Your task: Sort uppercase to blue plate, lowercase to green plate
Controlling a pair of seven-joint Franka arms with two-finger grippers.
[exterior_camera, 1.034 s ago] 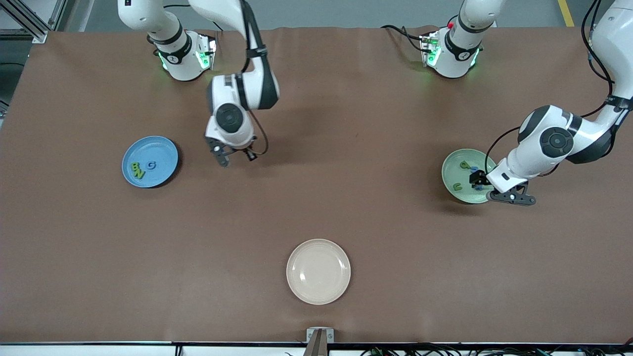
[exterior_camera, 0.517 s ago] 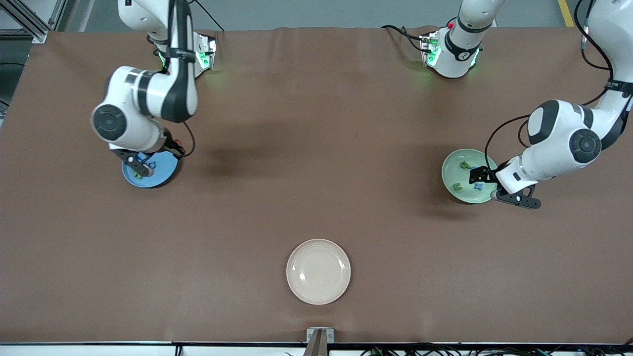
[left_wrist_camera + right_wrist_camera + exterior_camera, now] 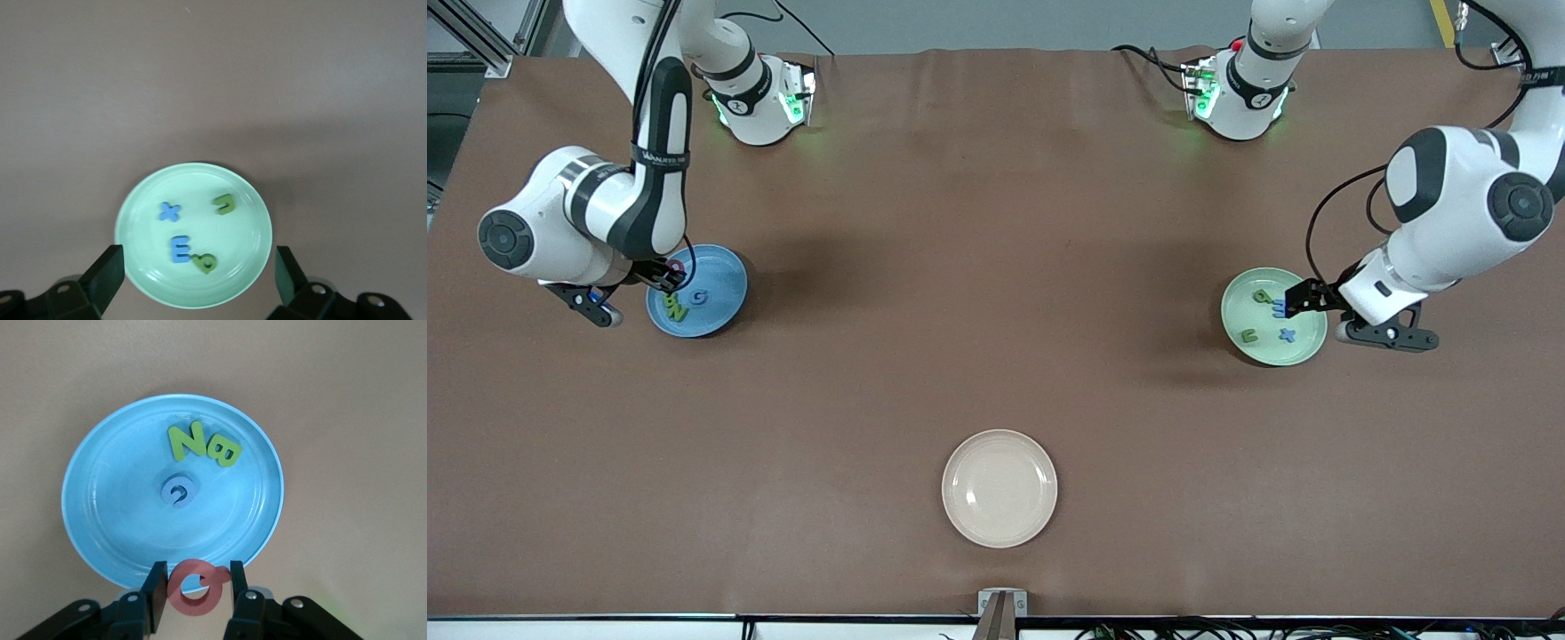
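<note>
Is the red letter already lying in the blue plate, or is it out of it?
Out. The red letter sits between the right end effector's fingers, over the blue plate's rim, not lying inside.

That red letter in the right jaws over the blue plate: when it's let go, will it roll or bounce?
The red letter looks flat, chunky and probably light, so it should land softly. Its rounded outline could roll if it lands on edge. The blue plate has a raised rim, likely containing it.
</note>
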